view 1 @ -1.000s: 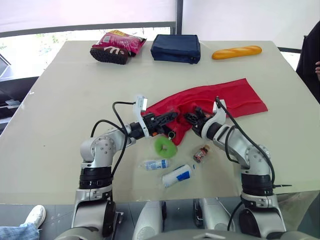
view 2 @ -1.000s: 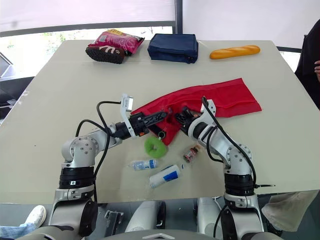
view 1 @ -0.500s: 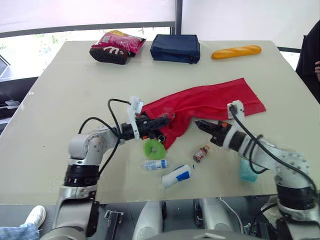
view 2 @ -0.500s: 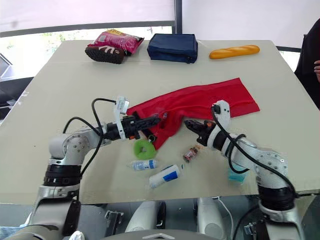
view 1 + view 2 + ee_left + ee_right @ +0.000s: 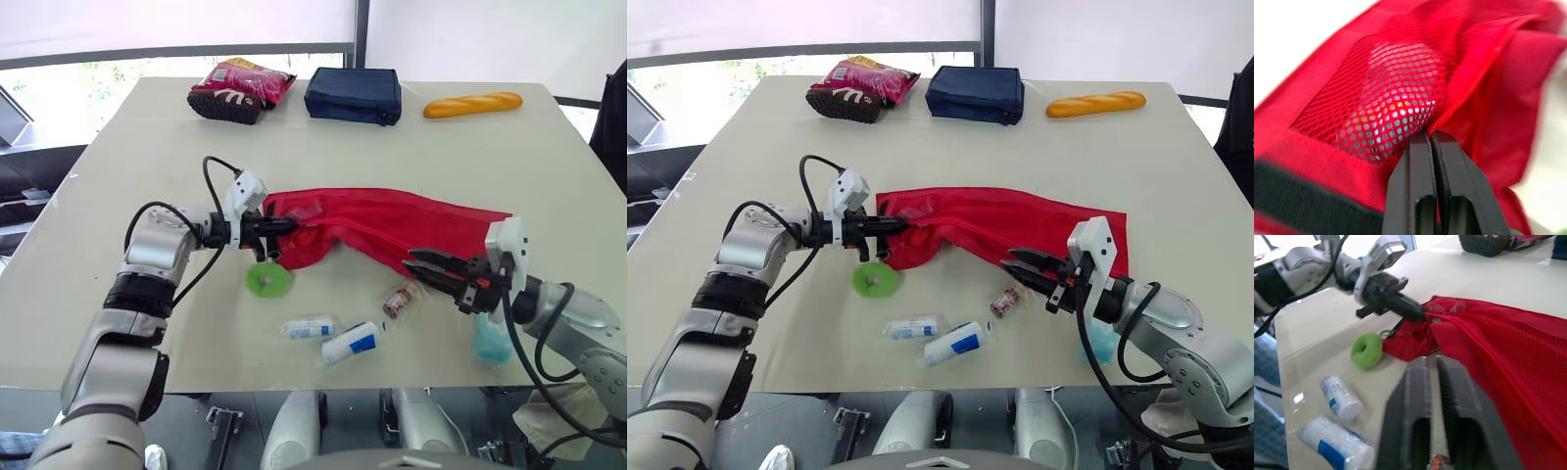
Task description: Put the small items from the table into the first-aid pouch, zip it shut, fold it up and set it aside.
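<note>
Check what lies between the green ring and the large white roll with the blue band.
A small blue-labelled white roll lies between the green ring and the large white roll, in both eye views.

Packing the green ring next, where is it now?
Left of centre in the head views, the green ring lies on the table beside the red pouch's end pinched by the left gripper.

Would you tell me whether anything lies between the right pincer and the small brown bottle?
The red pouch's near edge does. The right pincer is close to the bottle, with only the pouch's near edge and bare table between them.
</note>
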Tool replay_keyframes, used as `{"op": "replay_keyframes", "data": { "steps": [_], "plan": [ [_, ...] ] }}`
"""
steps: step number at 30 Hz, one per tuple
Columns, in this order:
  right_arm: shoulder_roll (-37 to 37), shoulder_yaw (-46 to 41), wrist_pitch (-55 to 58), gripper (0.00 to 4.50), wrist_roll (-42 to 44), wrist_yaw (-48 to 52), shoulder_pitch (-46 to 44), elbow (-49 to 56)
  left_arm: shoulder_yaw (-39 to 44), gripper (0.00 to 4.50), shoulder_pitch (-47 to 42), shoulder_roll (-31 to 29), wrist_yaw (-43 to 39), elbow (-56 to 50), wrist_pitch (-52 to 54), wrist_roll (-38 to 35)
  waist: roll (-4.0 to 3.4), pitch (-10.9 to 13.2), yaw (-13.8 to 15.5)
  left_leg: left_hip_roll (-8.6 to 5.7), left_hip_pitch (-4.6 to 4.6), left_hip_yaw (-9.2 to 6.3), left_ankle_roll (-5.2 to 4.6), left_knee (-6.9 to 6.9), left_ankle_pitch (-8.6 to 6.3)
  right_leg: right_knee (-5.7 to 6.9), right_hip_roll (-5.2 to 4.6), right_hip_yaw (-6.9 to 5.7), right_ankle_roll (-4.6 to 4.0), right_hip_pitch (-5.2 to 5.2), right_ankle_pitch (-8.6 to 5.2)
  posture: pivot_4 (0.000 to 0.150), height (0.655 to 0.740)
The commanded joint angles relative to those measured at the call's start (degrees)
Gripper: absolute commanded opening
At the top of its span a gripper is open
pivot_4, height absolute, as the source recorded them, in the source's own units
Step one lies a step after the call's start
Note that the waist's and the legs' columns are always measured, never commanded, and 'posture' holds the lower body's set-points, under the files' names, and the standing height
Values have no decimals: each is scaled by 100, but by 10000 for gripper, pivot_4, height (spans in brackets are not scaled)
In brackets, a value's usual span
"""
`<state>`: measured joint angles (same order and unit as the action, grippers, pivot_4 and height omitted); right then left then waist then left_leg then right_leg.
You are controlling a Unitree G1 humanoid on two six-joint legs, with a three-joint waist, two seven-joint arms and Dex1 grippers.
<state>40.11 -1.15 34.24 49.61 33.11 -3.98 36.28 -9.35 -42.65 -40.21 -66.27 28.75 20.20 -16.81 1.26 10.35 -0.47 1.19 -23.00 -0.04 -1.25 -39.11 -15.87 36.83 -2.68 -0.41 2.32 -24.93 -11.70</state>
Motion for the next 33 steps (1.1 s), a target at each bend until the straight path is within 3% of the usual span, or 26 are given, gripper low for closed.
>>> {"op": "replay_keyframes", "data": {
  "steps": [1,3,5,8,13,14,18,21,25,33],
  "plan": [
    [1,-281,-153,26870,-22,139,5,212,69,0,-298,58,-331,208,-343,142,0,0,2,0,-2,0,0,0,0,0,-1,1,0,0,0,1500,7134],
    [-19,-361,-188,38075,-46,139,47,217,95,0,-292,68,-592,87,-271,68,0,0,-3,-3,-6,1,0,0,0,-1,-3,2,0,0,1,1500,7134],
    [-11,-449,-235,44243,-109,137,103,223,117,5983,-242,45,-832,-126,-98,-38,1,0,-4,-3,-6,0,0,0,0,-2,-4,3,0,-1,1,1500,7134],
    [101,-650,-315,45000,-248,251,321,277,140,15942,-182,-52,-1145,-440,162,-143,1,1,1,-4,-11,-3,0,0,0,-2,-4,-1,-1,-2,1,1500,7134],
    [219,-1140,-360,45000,-176,462,691,364,153,41642,-246,-235,-1445,-626,343,-112,1,1,4,-5,-10,-5,0,-5,0,-1,-4,-3,0,0,0,1500,7134],
    [248,-1254,-359,45000,-137,512,764,392,147,44260,-274,-267,-1509,-653,353,-106,1,1,4,-5,-10,-6,0,-6,0,0,-3,-3,1,0,0,1500,7134],
    [353,-1720,-301,45000,147,698,1024,529,176,44260,-434,-170,-1509,-797,297,-106,1,1,6,-3,-5,-6,0,-9,0,4,-2,-4,2,3,0,1500,7134],
    [420,-1959,-236,45000,295,721,1131,604,97,44260,-652,223,-1111,-771,32,73,1,1,59,-5,-3,-10,0,-12,0,6,-2,-4,2,8,1,1500,7134],
    [410,-1904,-251,45000,186,603,1088,634,-349,44260,-991,921,-591,-121,-909,785,3,0,132,-16,1,-13,0,-23,0,5,-1,6,4,20,1,1500,7134],
    [334,-1903,-255,45000,158,336,1032,788,-967,44260,-1409,1408,-375,1377,-2599,1851,4,0,112,-20,0,-12,0,-19,0,6,4,17,0,17,3,1500,7134]
  ]
}}
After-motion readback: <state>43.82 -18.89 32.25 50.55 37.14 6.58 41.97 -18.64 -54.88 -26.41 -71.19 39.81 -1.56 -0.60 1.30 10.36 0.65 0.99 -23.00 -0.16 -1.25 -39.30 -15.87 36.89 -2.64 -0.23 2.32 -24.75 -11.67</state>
